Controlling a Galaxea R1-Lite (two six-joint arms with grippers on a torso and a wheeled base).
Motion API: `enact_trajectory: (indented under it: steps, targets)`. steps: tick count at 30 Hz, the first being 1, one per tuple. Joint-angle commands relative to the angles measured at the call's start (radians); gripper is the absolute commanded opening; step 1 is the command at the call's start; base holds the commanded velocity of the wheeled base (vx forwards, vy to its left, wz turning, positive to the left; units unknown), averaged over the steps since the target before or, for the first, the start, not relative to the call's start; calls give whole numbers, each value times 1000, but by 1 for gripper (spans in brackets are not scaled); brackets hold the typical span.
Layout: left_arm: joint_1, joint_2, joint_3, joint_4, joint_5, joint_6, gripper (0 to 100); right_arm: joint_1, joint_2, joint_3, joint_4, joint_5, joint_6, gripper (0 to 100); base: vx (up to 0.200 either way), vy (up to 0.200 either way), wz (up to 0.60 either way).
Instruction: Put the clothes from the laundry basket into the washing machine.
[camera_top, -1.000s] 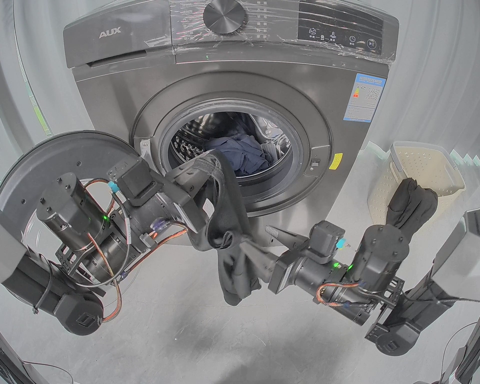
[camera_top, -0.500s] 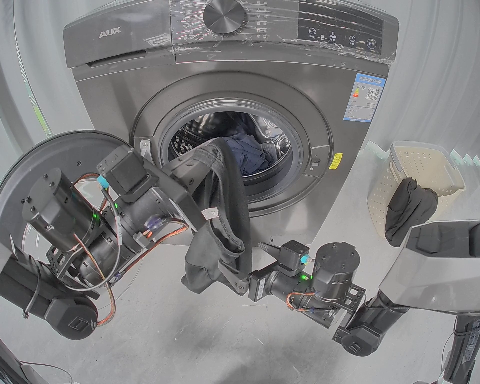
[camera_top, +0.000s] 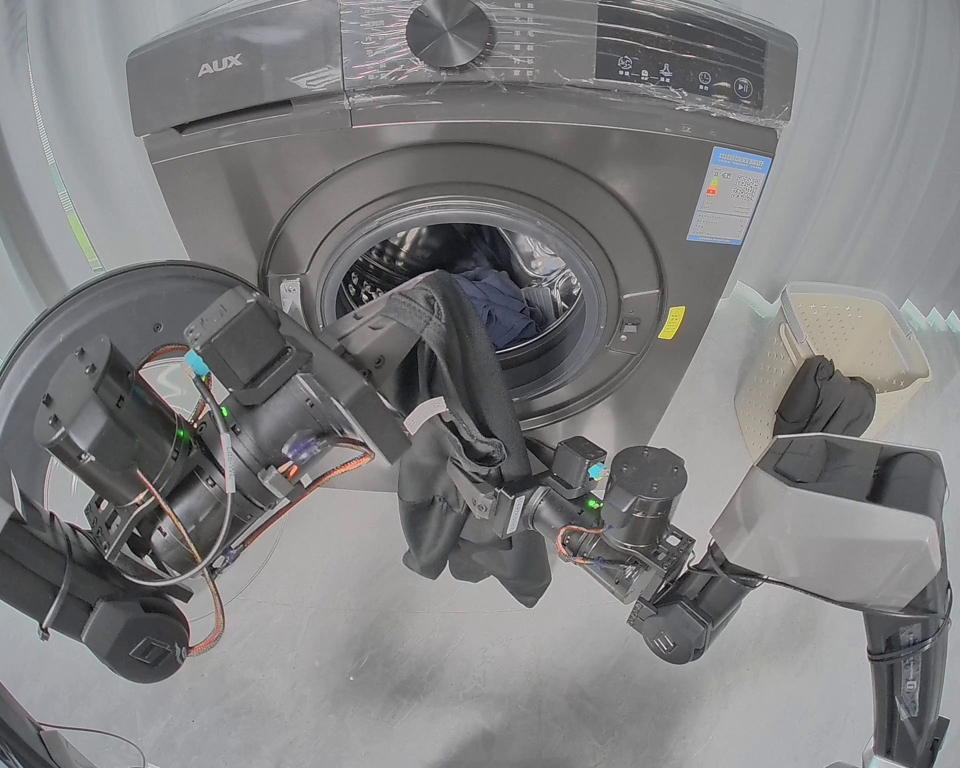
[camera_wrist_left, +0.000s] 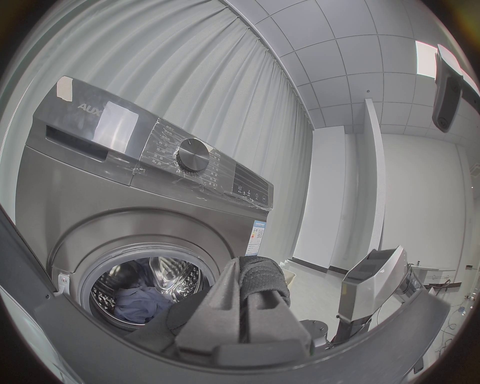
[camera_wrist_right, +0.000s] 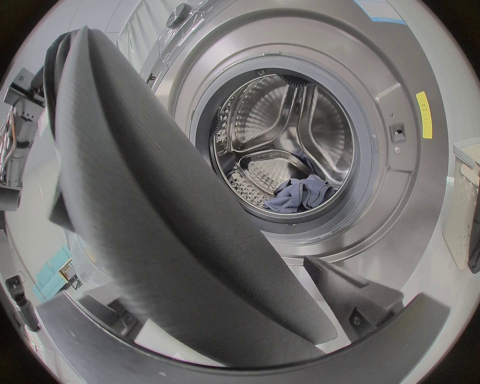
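Dark garment (camera_top: 455, 420): where?
— Hanging in front of the washing machine (camera_top: 250, 190), before the 6 to 7 o'clock edge of the porthole (camera_top: 610, 250), outside the drum (camera_wrist_right: 280, 130); pinched at the top, trailing down toward the floor (camera_top: 350, 650).

Pinched by what?
— By the left gripper (camera_top: 385, 335), at 11 o'clock of the cloth, clamped together on a fold of it.

And the right gripper (camera_top: 480, 495)?
— Lower, near 6 o'clock of the porthole, pushed into the hanging fabric from 4 o'clock, with fingers (camera_wrist_right: 350, 295) spread apart and cloth draped over one of them.

Anything already inside?
— A navy garment (camera_wrist_right: 300, 192), bunched low in the drum.

Laundry basket (camera_top: 860, 320)?
— At 3 o'clock of the machine, on the floor, cream and perforated, with black clothing (camera_top: 825, 395) hanging over its rim.

Door (camera_top: 110, 300)?
— Swung wide open to 9 o'clock.

Writing?
— Raised lettering on the detergent drawer (camera_top: 235, 75) at 11 o'clock, small print beside the dial (camera_top: 448, 30) at 12, and icons on the black control panel (camera_top: 680, 55) at 1, under plastic film. Then a blue-and-white label (camera_top: 730, 195) at 2 o'clock of the porthole, with coloured bars and a square code, too fine to make out, and a yellow sticker (camera_top: 672, 322) with small print at 3.
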Motion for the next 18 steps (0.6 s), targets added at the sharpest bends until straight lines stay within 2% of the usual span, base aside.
enact_trajectory:
  steps: [1, 10, 12, 15, 18]
  targets:
    - [7, -6, 0, 0, 0, -2, 0, -7, 52, -24, -6, -2, 1, 0, 0, 0, 0]
    - [65, 22, 6, 3, -1, -13, 0, -42, -58, 30, -23, -4, 7, 0, 0, 0, 0]
    - [102, 39, 15, 3, -4, -11, 0, -54, -100, 71, -27, -2, 7, 0, 0, 0, 0]
    - [178, 94, 29, 0, -6, 1, 0, -73, -193, 200, -31, 4, 5, 0, 0, 0, 0]
    - [203, 134, 55, 0, -30, 4, 0, -80, -254, 281, -60, 4, 19, 0, 0, 0, 0]
